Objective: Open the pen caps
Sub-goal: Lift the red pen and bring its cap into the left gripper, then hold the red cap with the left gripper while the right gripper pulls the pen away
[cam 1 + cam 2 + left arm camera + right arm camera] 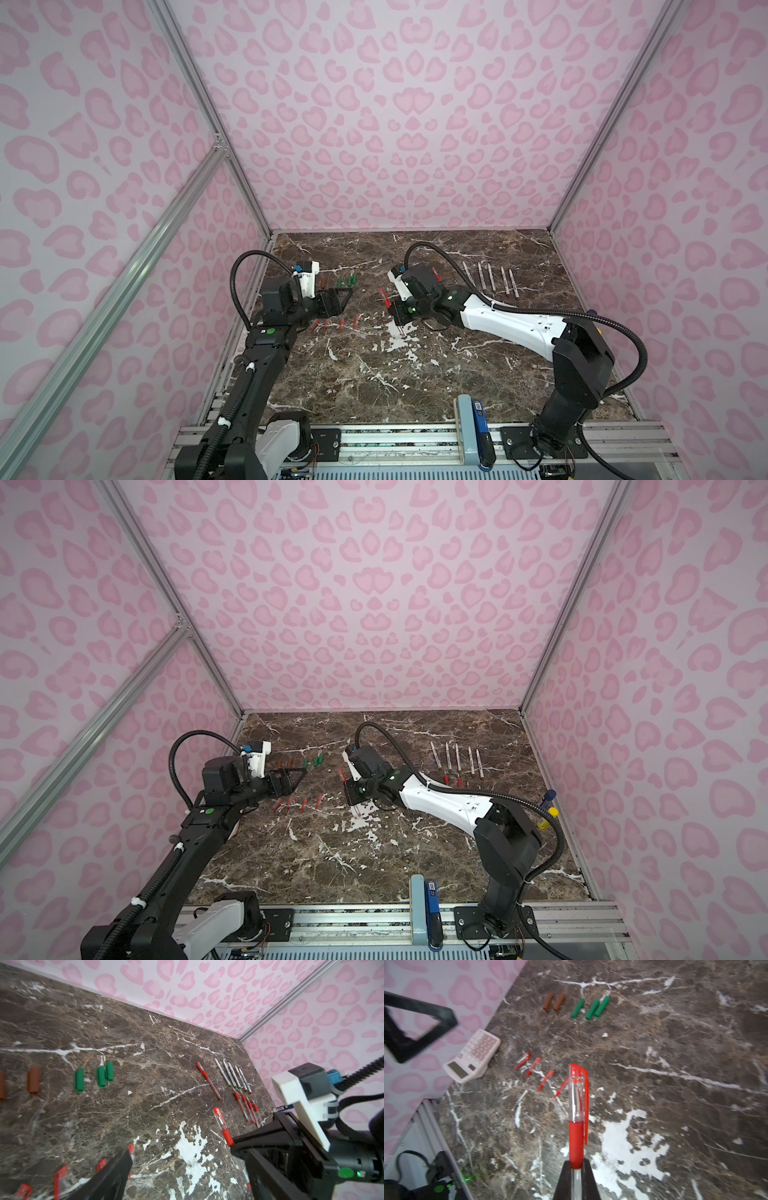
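1. Right end effector (576, 1167) was clenched on the held pen (576, 1142), a red one, pinching its red grip sleeve.
2. Held pen's cap (577, 1095), clear w/ red top & clip, was on and pointed to abt 11 o'clock in both top views (12 = back wall). The tail end ran toward 5 o'clock, near centre of the bench (374, 395).
3. Left end effector (345, 300) was released, fingers spread w/ nothing between them. It sat at 9 o'clock of the held pen, apart from it.
4. Four loose red caps (534, 1064) lay in a row on the bench at 6 o'clock of the left end effector.
5. Two brown caps (559, 1002) & three green caps (592, 1009) lay in a line at abt 10 o'clock of bench centre, two greens touching.
6. Five white pens (222, 1072) lay side by side at abt 1 o'clock. Several red pens (237, 1097) lay just at 6 o'clock of them, and a lone red pen (208, 1080) at their 9 o'clock side.
7. Calculator (473, 1055) sat at the bench's 9 o'clock edge. Blue-capped & yellow tubes (548, 806) were at the 3 o'clock edge.
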`<control>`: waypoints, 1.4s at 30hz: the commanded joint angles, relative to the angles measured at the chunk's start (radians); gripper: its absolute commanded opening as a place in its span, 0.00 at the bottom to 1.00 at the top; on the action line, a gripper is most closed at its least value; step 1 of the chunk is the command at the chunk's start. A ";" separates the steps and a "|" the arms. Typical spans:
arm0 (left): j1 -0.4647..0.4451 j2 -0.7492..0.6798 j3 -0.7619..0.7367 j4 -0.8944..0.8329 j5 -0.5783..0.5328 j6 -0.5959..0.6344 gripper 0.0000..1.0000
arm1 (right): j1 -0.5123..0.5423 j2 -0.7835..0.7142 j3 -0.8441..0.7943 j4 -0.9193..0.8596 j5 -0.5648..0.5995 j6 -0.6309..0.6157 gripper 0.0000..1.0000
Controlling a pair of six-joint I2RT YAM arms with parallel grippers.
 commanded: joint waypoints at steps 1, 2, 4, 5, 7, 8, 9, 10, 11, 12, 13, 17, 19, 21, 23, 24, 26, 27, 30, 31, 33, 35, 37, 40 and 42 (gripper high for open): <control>-0.019 0.026 0.005 0.080 0.026 -0.085 0.84 | 0.032 -0.008 0.001 0.111 0.002 0.053 0.00; -0.030 0.036 0.002 0.100 0.042 -0.098 0.83 | 0.040 -0.006 0.001 0.135 -0.026 0.045 0.00; -0.040 0.053 -0.001 0.151 0.091 -0.123 0.83 | 0.047 0.006 0.020 0.135 -0.054 0.053 0.00; -0.042 0.064 0.003 0.159 0.100 -0.145 0.83 | 0.053 0.011 0.032 0.124 -0.056 0.058 0.00; -0.043 0.081 0.009 0.170 0.105 -0.180 0.81 | 0.067 0.008 0.038 0.124 -0.045 0.052 0.00; -0.047 0.087 0.007 0.180 0.108 -0.193 0.79 | 0.074 0.005 0.035 0.132 -0.041 0.052 0.00; -0.052 0.091 0.004 0.192 0.110 -0.201 0.77 | 0.078 0.007 0.034 0.136 -0.042 0.051 0.00; -0.057 0.095 0.003 0.196 0.110 -0.206 0.74 | 0.080 0.013 0.042 0.130 -0.045 0.051 0.00; -0.061 0.098 0.006 0.194 0.113 -0.208 0.72 | 0.082 0.019 0.052 0.116 -0.044 0.052 0.00; -0.066 0.101 0.010 0.188 0.117 -0.210 0.70 | 0.085 0.022 0.062 0.104 -0.039 0.051 0.00; -0.072 0.104 0.017 0.178 0.116 -0.210 0.67 | 0.091 0.023 0.064 0.107 -0.036 0.049 0.00; -0.087 0.112 0.012 0.191 0.108 -0.214 0.55 | 0.101 0.034 0.076 0.106 -0.039 0.043 0.00; -0.086 0.116 0.029 0.168 0.100 -0.216 0.44 | 0.104 0.036 0.096 0.082 -0.035 0.037 0.00; -0.086 0.115 0.036 0.161 0.094 -0.216 0.29 | 0.105 0.032 0.092 0.095 -0.032 0.034 0.00; -0.086 0.112 0.032 0.171 0.084 -0.221 0.16 | 0.105 0.037 0.093 0.100 -0.035 0.035 0.00; -0.086 0.112 0.031 0.172 0.083 -0.220 0.09 | 0.105 0.042 0.103 0.086 -0.038 0.033 0.00; -0.087 0.111 0.038 0.154 0.080 -0.219 0.03 | 0.109 0.046 0.118 0.071 -0.035 0.027 0.00; -0.087 0.106 0.039 0.152 0.081 -0.222 0.04 | 0.110 0.045 0.115 0.078 -0.031 0.028 0.00; -0.087 0.085 0.014 0.185 0.083 -0.237 0.04 | 0.110 0.049 0.093 0.110 -0.033 0.029 0.08; -0.087 0.079 0.010 0.186 0.085 -0.237 0.04 | 0.110 0.056 0.098 0.101 -0.034 0.026 0.11; -0.087 0.075 0.018 0.169 0.090 -0.233 0.04 | 0.112 0.069 0.112 0.074 -0.028 0.024 0.18; -0.087 0.074 0.023 0.158 0.090 -0.235 0.04 | 0.115 0.070 0.102 0.091 -0.026 0.027 0.23; -0.086 0.075 0.021 0.168 0.091 -0.246 0.04 | 0.116 0.075 0.090 0.115 -0.030 0.030 0.24; -0.087 0.081 0.036 0.154 0.097 -0.250 0.04 | 0.116 0.096 0.120 0.083 -0.030 0.020 0.22; -0.088 0.080 0.039 0.153 0.099 -0.251 0.04 | 0.116 0.106 0.130 0.080 -0.035 0.015 0.16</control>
